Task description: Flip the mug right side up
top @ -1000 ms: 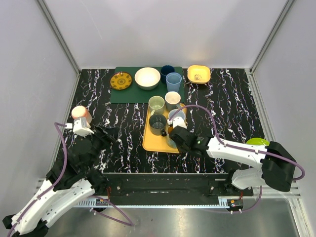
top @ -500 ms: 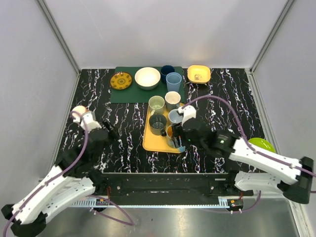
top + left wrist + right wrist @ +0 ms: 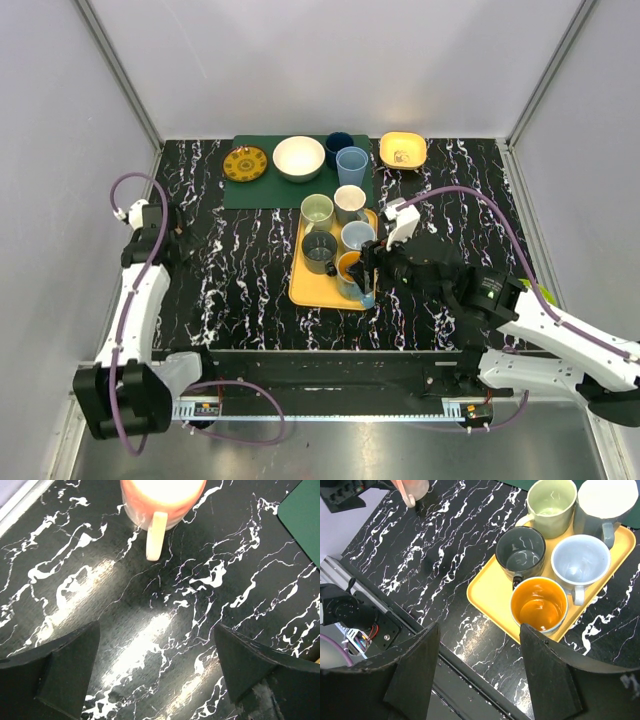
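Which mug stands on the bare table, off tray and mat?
The pink mug ahead of the left gripper; all others sit on the yellow tray or green mat.

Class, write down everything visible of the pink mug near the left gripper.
The pink mug stands on the black marbled table. Its glossy, ceramic-looking body is salmon above, paler below. A cream handle points towards the left gripper, whose open jaws stop short of it; only the table touches it. The frame crops its top, so rim up or down is unclear.
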